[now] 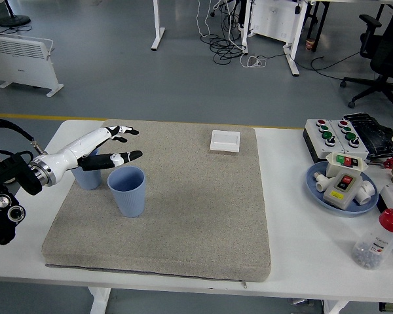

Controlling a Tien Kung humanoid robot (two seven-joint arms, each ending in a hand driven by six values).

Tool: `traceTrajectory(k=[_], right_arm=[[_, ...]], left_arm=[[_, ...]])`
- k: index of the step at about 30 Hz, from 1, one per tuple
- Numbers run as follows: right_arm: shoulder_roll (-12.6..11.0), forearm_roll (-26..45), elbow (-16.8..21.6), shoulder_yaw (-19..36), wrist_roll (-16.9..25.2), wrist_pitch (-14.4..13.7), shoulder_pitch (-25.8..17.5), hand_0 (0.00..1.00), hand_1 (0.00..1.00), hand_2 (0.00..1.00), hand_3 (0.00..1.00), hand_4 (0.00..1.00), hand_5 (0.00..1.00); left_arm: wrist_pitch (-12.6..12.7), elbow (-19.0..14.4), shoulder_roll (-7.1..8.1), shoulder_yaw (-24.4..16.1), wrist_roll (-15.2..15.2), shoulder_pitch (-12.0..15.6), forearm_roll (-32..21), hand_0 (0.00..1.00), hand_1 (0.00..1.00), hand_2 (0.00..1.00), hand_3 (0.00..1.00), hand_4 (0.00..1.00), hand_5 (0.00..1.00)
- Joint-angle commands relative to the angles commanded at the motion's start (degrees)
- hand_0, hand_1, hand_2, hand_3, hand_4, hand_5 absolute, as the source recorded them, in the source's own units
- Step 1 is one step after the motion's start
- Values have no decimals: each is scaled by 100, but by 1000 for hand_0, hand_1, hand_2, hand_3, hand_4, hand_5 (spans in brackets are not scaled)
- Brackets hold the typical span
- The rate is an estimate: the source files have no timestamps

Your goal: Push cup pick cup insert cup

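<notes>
Two blue cups (127,190), one hand (98,149)

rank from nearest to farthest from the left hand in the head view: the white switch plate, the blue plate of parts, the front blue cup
From the left hand:
1. front blue cup, just below its fingertips.
2. white switch plate, far edge of the mat.
3. blue plate of parts, far right.

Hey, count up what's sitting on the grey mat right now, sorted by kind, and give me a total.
Blue plastic cups: 2, one in the open, one partly behind the robot hand
White square plate: 1
Total: 3
</notes>
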Motion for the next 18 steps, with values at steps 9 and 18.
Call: traceTrajectory(k=[9,18], right_arm=[[9,38,0,-35,-4,-6,-37,745,693,679,581,180,548],[17,27,0,-52,-21,-11,-68,745,692,680,580,180,549]], left_arm=[[-309,190,-65,856,430,-472,167,992,942,998,946,998,545],[-339,474,-106,1140,603,-578,481,993,949,998,951,998,496]])
